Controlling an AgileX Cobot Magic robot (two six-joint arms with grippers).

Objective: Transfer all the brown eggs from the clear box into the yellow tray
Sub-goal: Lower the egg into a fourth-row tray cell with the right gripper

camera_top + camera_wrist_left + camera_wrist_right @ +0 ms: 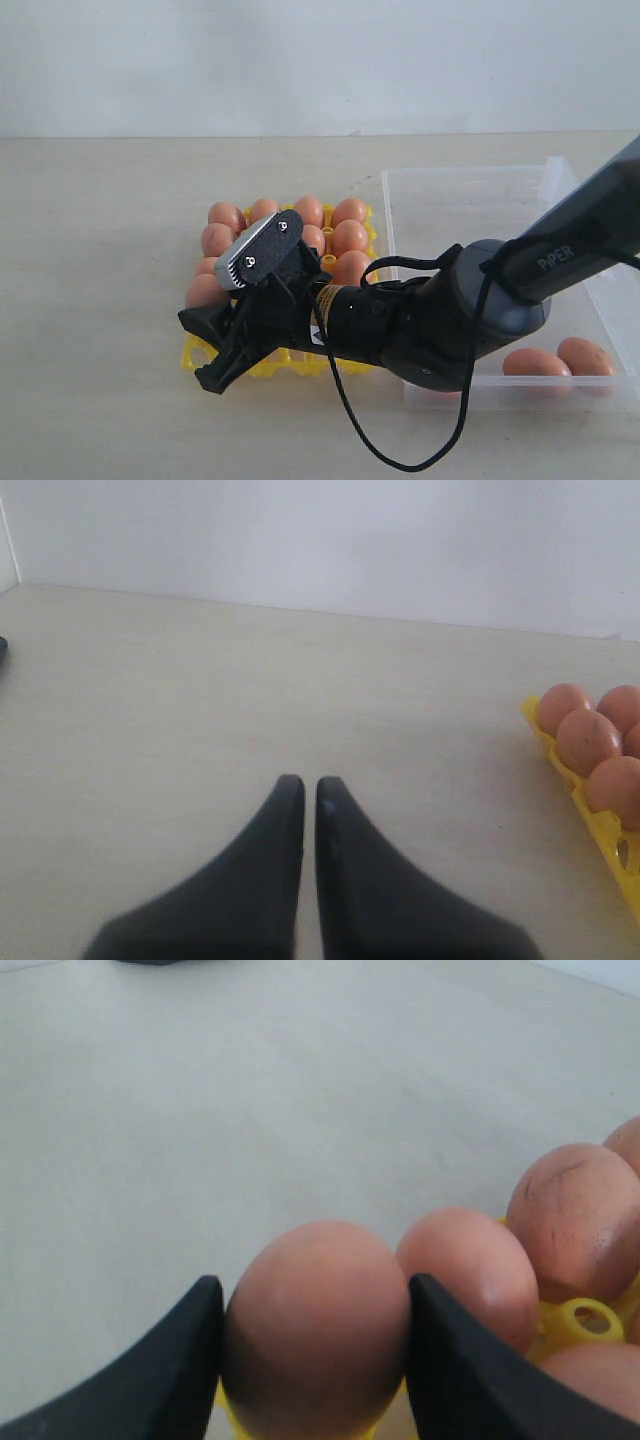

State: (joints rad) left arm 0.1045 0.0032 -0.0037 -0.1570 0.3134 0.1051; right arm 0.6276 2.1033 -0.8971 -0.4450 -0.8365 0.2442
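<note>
My right gripper reaches across to the near-left corner of the yellow tray and is shut on a brown egg, one finger on each side, the egg's base at a yellow cup. Several brown eggs fill the tray's far rows; the arm hides the near ones. Two brown eggs lie in the near-right corner of the clear box. My left gripper hovers shut and empty over bare table, left of the tray; it does not show in the exterior view.
The beige table stretches bare to the left of the tray and in front of it. A black cable loops down from the right arm near the table's front. A pale wall stands behind.
</note>
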